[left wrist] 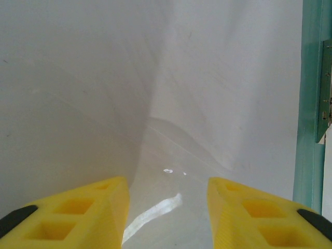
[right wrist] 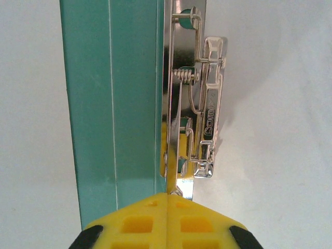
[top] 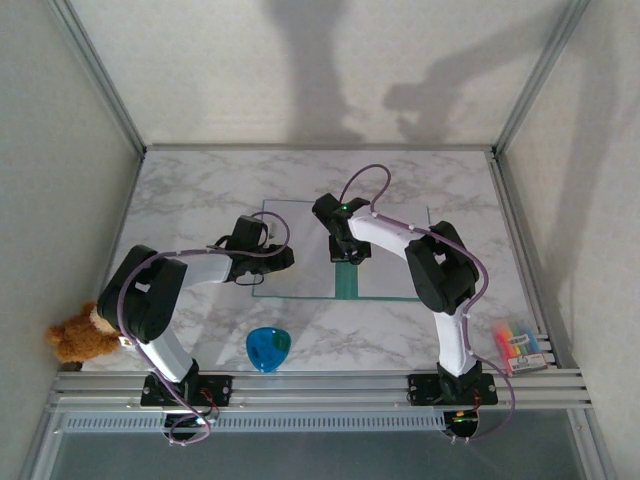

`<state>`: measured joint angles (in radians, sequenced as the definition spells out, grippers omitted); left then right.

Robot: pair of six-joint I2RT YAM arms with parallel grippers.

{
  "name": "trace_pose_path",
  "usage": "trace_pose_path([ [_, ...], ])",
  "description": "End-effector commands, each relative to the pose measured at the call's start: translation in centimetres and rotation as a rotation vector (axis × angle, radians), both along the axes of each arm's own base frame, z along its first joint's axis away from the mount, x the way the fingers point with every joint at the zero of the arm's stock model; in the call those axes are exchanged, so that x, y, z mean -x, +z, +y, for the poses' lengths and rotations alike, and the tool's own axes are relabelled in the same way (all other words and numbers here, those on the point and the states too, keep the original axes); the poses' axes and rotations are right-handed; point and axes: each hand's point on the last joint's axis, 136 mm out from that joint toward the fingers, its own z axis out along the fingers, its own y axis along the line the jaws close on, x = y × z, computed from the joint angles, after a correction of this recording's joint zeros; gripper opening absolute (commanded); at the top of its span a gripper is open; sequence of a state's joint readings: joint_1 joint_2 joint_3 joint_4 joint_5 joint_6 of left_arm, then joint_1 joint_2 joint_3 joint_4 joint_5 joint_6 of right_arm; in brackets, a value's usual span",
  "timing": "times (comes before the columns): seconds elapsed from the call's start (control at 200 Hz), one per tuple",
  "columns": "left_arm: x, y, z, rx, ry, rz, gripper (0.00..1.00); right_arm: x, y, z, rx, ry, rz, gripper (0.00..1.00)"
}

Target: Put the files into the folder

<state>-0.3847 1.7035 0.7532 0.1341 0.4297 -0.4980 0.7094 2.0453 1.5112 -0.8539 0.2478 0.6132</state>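
Note:
The folder [top: 390, 272] lies open on the marble table, pale inside, with its teal spine strip [top: 345, 283] down the middle. A white sheet of the files [left wrist: 223, 93] lies on its left half, bowed up into a soft crease. My left gripper [left wrist: 168, 187] hovers low over that sheet [top: 300, 225], jaws open, nothing between the yellow fingers. In the top view this gripper [top: 278, 258] is over the folder's left half. My right gripper [right wrist: 168, 194] is shut, its tips at the end of the metal clip [right wrist: 205, 104] beside the teal spine [right wrist: 114, 104]. From above, it [top: 345, 250] stands on the spine.
A small blue cup [top: 268, 347] sits near the front between the arm bases. A brown teddy bear [top: 78, 335] lies at the front left edge. A pack of coloured markers [top: 520, 345] rests at the front right. Aluminium frame posts and white walls enclose the table.

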Motion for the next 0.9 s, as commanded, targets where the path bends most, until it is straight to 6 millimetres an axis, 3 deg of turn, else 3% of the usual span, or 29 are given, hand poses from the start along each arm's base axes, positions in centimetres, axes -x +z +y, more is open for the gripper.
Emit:
trace_pose_path([
  [0.0, 3.6, -4.7, 1.5, -0.101, -0.001, 0.180, 0.46, 1.9, -2.5, -2.9, 0.138, 0.002, 0.098, 0.00],
  [0.406, 3.9, -5.0, 1.6, -0.102, -0.003, 0.187, 0.45, 2.2, -3.3, -4.2, 0.209, -0.003, 0.112, 0.00],
  [0.896, 4.1, -5.0, 1.7, -0.104, 0.000, 0.187, 0.45, 2.6, -4.8, -2.4, 0.103, -0.008, 0.134, 0.00],
])
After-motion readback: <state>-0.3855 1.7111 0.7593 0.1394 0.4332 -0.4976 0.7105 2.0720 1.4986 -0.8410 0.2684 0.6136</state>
